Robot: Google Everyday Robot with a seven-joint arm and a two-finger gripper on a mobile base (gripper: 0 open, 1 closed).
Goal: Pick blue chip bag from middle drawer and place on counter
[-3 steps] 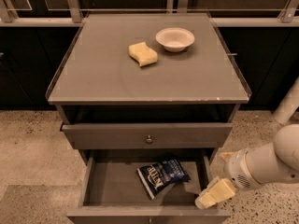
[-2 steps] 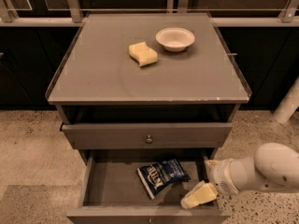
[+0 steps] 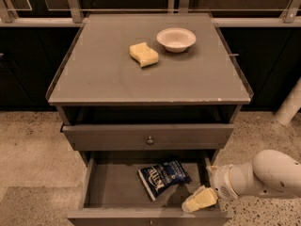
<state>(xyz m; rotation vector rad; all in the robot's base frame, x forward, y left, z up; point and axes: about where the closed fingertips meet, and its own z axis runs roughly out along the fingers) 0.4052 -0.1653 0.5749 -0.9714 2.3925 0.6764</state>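
Camera view's up. Where's the blue chip bag [image 3: 163, 178] rn? — desk

Lying flat on the floor of the middle drawer [image 3: 113, 187], which is pulled out. Bag's right of centre and skewed. My hand [image 3: 200, 199] sits low in the drawer's front right corner, just beside the bag, not touching it afaict. Can't tell whether the hand is released or clenched; nothing visibly in it either way. — op

How's it gonna handle? — desk

My guess: v light, soft, crinkly foil, slippery, and the chips inside crush easily. I'd pinch the near right edge or a corner seam, where the foil is flat, rather than squeeze the puffy middle. Light grip, else it pops or squirts out. — op

Drop spot? — desk

Up on the bench [image 3: 108, 74]. The sponge [image 3: 144, 54] and bowl [image 3: 176, 39] sit toward the back, so I'd aim front left. Gotta lift past the knobbed drawer [image 3: 148, 136] front w/o snagging. — op
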